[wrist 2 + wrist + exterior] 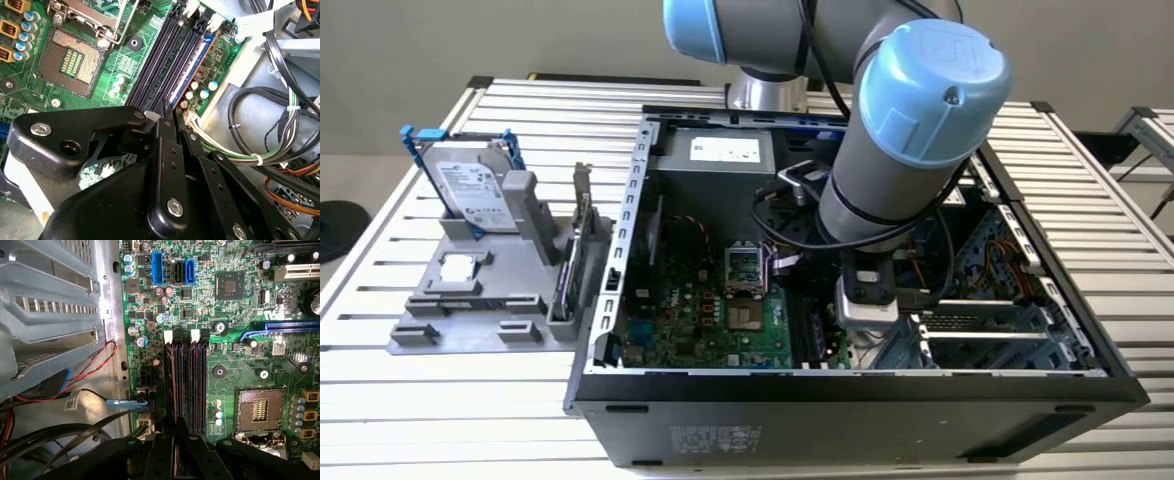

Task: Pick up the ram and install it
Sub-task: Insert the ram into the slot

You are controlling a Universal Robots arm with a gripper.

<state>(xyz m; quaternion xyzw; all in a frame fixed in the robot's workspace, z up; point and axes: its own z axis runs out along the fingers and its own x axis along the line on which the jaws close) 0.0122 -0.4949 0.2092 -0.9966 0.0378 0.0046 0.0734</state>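
We find the ram standing on edge in the outermost of the motherboard's parallel memory slots, the one nearest the bundle of cables; in the second wrist view its bluish face and orange-brown edge run the full length of that slot. Its long axis lies along the slots, one end at the white latches and the other end under the gripper. In the first wrist view the same stick shows as a thin dark line in the slot closest to the case wall, again parallel with its neighbours. The gripper's black fingers are drawn close together at the near end of the ram; we note them pressed on or against its top edge, but whether they actually pinch it we cannot tell. Beside the slots sits the open processor socket on the green motherboard. In the exterior view the arm reaches down into the open computer case, with the gripper low over the board. Outside the case, towards the exterior view's left, a grey holder on the slatted table carries a silver hard drive with blue rails.
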